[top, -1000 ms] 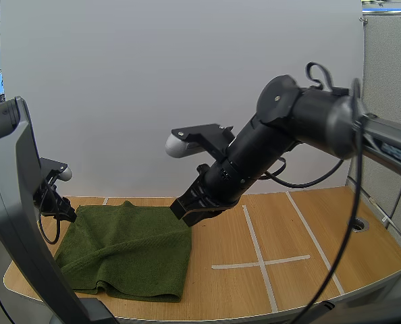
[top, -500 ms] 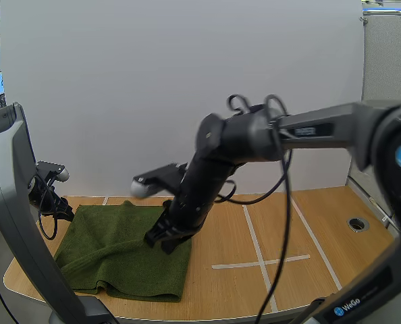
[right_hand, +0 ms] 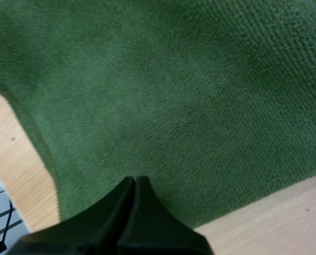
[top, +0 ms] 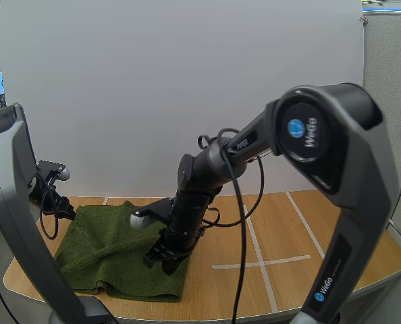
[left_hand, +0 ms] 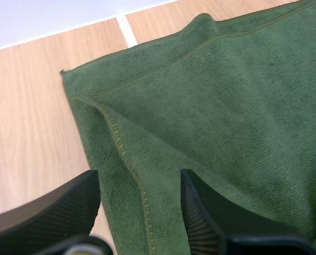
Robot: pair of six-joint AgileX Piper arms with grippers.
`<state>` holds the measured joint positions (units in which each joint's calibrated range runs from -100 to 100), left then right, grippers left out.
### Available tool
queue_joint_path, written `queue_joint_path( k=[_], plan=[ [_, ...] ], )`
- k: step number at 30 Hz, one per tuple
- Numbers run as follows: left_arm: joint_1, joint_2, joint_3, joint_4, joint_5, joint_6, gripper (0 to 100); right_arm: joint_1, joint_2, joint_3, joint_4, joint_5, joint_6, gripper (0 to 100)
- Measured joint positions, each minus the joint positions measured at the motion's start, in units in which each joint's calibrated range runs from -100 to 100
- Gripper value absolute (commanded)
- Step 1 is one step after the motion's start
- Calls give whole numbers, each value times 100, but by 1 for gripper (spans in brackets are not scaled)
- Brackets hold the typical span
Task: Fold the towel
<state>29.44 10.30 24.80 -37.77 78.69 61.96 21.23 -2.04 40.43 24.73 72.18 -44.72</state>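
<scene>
Folded dark-green terry towel (top: 113, 253) lies on the left of the wooden table (top: 295, 223). Right gripper (top: 161, 260): fingers pressed together, empty, at towel's right edge. Left gripper (left_hand: 139, 178): fingers apart over far-left corner.

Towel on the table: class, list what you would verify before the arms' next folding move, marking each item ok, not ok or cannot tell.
1. Left gripper open: ok.
2. Towel hem lies within that gap: ok.
3. Right gripper open: not ok, shut.
4. Right gripper over the cloth near its edge: ok.
5. Towel flat on table: not ok, a ridge crosses it.
6. Either gripper touching the cloth: cannot tell.
</scene>
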Motion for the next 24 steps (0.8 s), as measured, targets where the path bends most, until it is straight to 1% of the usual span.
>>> queue_joint_path(
  k=[4,5,8,15,20,24],
  plan=[
    [-77,0,0,-35,0,11,75,0,211,0,0,-209,-31,0],
    [-139,0,0,-49,-16,19,75,0,329,0,0,-342,-72,0],
    [-165,0,0,-83,-16,19,75,0,457,0,0,-502,-82,0],
    [-172,0,0,-106,-51,19,75,0,509,0,-259,-521,-73,0],
    [-172,0,0,-96,-51,19,75,0,509,0,-586,-521,127,0],
    [-172,26,0,-96,50,19,75,0,509,0,-676,-432,207,0]
  ],
)
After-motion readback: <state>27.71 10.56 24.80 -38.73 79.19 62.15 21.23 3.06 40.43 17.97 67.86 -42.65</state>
